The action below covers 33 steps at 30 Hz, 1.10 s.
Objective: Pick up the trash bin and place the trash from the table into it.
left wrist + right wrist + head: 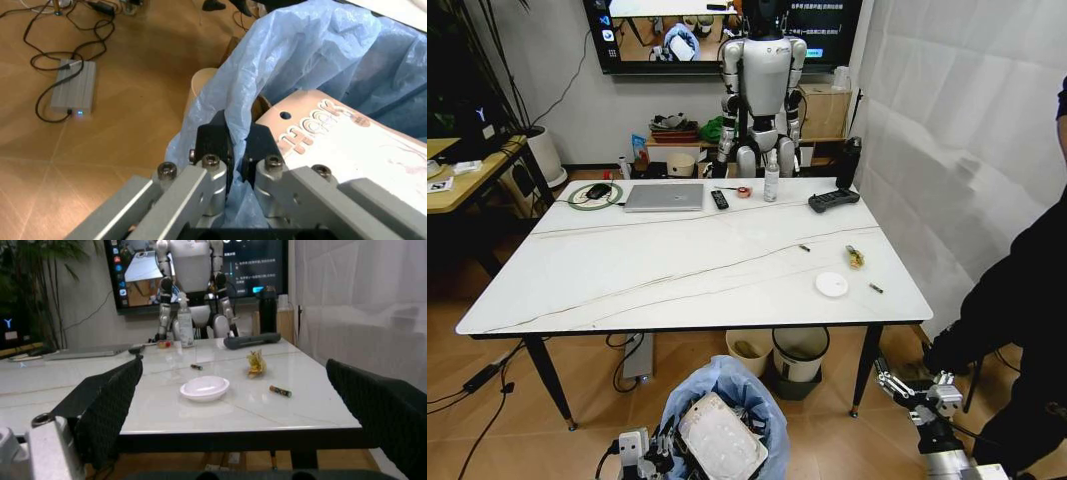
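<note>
The trash bin (727, 415), lined with a light-blue bag (320, 45), hangs low in front of the table (657, 270). A flat white printed packet (347, 145) lies on top inside it. My left gripper (662, 445) is shut on the bag's rim, its black fingers (215, 142) pinching the plastic. My right gripper (905, 385) is open and empty, below the table's front right corner; its fingers (107, 400) frame the tabletop. On the right part of the table lie a small white plate (832, 284) (205, 388), a crumpled yellow wrapper (855, 258) (256, 364) and two small batteries (876, 288) (804, 247).
At the table's far side are a silver laptop (664, 196), a black remote (719, 199), a black controller (833, 200) and a bottle (771, 180). A cream bin (749, 350) and a white bin (799, 352) with a black rim stand under the table. A person (1027, 300) is at right.
</note>
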{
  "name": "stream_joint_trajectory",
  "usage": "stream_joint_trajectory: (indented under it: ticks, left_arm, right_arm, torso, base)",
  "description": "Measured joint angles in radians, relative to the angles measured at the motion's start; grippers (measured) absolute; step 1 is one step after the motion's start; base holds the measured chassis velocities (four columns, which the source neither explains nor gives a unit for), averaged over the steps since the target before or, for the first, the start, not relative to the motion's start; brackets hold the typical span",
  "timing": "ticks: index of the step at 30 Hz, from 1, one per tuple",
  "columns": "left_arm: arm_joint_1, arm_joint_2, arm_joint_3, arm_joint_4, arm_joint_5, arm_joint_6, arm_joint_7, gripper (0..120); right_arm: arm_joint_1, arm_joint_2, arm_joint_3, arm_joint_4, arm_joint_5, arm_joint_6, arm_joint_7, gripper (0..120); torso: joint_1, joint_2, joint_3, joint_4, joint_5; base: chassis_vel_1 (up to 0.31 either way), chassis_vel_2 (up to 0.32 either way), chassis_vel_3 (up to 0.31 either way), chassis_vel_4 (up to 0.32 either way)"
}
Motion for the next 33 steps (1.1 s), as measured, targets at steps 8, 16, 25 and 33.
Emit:
stream_joint_trajectory:
  ticks: [8, 16, 25, 33]
  left_arm:
    - [0.003, -0.005, 0.0, -0.006, -0.001, 0.0, 0.0, 0]
    - [0.008, -0.02, 0.003, -0.008, 0.005, -0.001, 0.0, 0]
    - [0.025, -0.041, 0.0, -0.014, 0.014, -0.003, 0.0, 0]
    - [0.036, -0.052, -0.007, -0.028, 0.031, -0.007, 0.0, 0]
  right_arm:
    - [0.039, -0.129, -0.024, -0.023, 0.083, -0.049, 0.0, 100]
    - [0.086, -0.283, -0.096, -0.087, 0.233, -0.082, -0.006, 100]
    - [0.207, -0.484, -0.224, -0.047, 0.261, -0.251, 0.334, 100]
    - [0.308, -0.628, -0.261, -0.052, 0.26, -0.461, 0.398, 100]
  torso:
    - [0.0, 0.0, 0.0, 0.0, -0.0003]
    - [0.0, 0.0, 0.0, 0.0, 0.0004]
    - [0.0, 0.0, 0.0, 0.0002, 0.0001]
    - [0.0, 0.0, 0.0, 0.0001, -0.0001]
  base:
    - [-0.023, -0.02, 0.013, 0.018]
    - [0.0, 0.0, 0.0, 0.0]
    - [0.0, 0.0, 0.0, 0.0]
    - [0.0, 0.0, 0.0, 0.0]
